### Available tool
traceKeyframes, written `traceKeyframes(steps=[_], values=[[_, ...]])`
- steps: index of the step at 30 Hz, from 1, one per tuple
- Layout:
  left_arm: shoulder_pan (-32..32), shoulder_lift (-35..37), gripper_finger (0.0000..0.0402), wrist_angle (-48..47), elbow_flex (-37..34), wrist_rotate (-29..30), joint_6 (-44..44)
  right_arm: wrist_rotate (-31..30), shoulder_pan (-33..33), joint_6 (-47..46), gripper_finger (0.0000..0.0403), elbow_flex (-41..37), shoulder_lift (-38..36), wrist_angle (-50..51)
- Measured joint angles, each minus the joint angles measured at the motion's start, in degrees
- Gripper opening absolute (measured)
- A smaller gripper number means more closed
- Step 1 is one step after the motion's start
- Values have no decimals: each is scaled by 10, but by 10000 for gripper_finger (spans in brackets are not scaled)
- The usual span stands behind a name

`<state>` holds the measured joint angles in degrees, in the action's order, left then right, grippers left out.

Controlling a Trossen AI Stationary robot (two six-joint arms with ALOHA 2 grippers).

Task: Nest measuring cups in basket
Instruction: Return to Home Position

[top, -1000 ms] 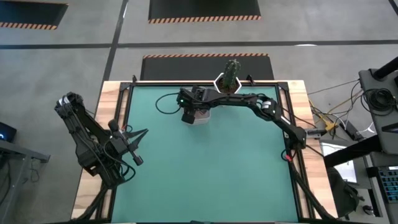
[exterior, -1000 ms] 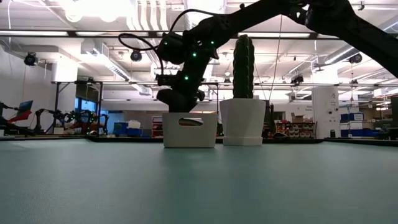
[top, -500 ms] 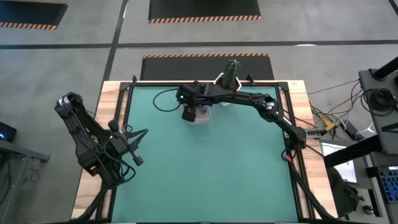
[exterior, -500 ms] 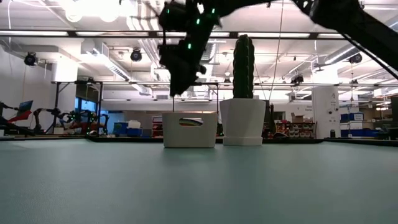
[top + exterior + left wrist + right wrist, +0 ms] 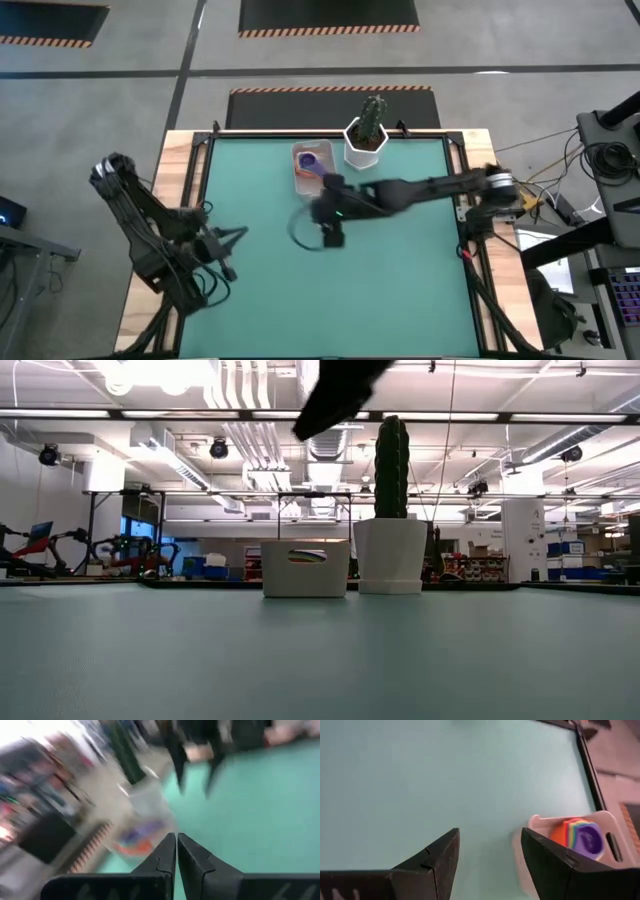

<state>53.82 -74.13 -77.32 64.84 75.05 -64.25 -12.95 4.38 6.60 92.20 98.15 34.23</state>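
The clear basket [image 5: 311, 168] stands at the table's far edge, next to the white cactus pot. The measuring cups [image 5: 582, 838] sit nested inside it, purple on top, with orange, yellow and green rims showing around it. Their colours show through the basket's handle slot [image 5: 306, 556] in the low view. My right gripper [image 5: 490, 834] hangs open and empty above the table's middle, on the near side of the basket [image 5: 560, 827]. At the table's left edge my left gripper [image 5: 176, 839] is shut and empty.
The white hexagonal pot with the cactus [image 5: 367, 138] stands just right of the basket; in the low view the pot [image 5: 391, 555] rises taller than it. My right arm [image 5: 430, 188] reaches across from the table's right edge. Bare green mat [image 5: 340, 290] lies in front.
My right gripper has risen out of the basket and swung toward the table's near side, ending above the middle of the mat. The basket and the cups in it have stayed in place. My left gripper has shifted slightly toward the near edge.
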Motion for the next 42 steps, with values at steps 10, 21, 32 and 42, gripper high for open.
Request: traceKeyframes(steps=[10, 21, 32, 42], values=[[-25, -68, 0, 518, -28, -216, 571, 21, 70, 6, 201, -417, -253, -336], [-326, 6, 0, 790, -191, -683, 804, 43, 70, 8, 201, -696, -491, -548], [-495, 239, 0, 973, -443, -771, 744, 39, 68, 23, 201, -841, -719, -561], [-529, 471, 0, 972, -559, -771, 727, 23, 68, 53, 201, -905, -875, -549]])
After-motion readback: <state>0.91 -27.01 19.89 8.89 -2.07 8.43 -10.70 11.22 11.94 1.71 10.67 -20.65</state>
